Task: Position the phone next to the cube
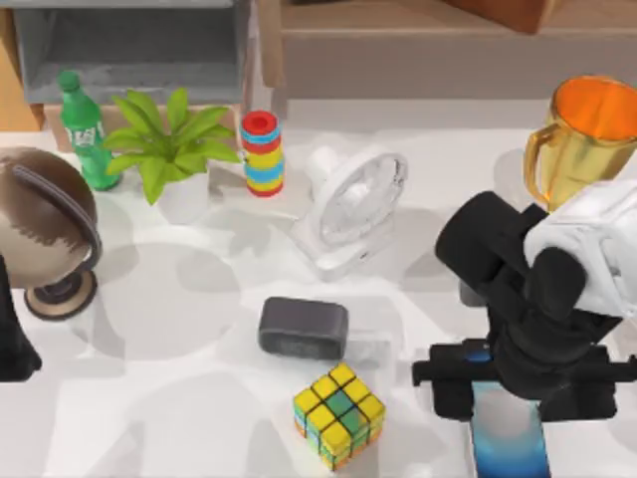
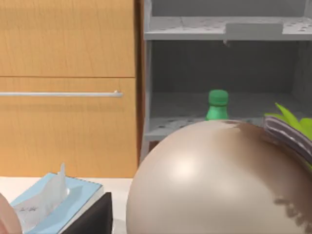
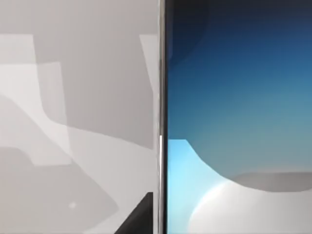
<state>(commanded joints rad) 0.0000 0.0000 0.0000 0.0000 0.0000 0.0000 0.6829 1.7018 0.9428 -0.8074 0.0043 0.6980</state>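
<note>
The phone [image 1: 511,438], a thin slab shading from blue to pale white, lies flat on the white table at the front right. Its glossy face [image 3: 239,122] is very close in the right wrist view. My right gripper [image 1: 503,383] hangs low over the phone's far end, and its black body hides that end. The cube [image 1: 339,414], with yellow, green and orange tiles, sits to the left of the phone with a gap of bare table between them. My left arm [image 1: 14,334] is parked at the table's left edge.
A dark grey rounded block [image 1: 303,328] lies just behind the cube. Farther back stand a white fan [image 1: 350,207], a ring stack [image 1: 262,152], a potted plant [image 1: 171,149], a green bottle [image 1: 84,129], a globe [image 1: 45,229] and an orange jug [image 1: 582,139].
</note>
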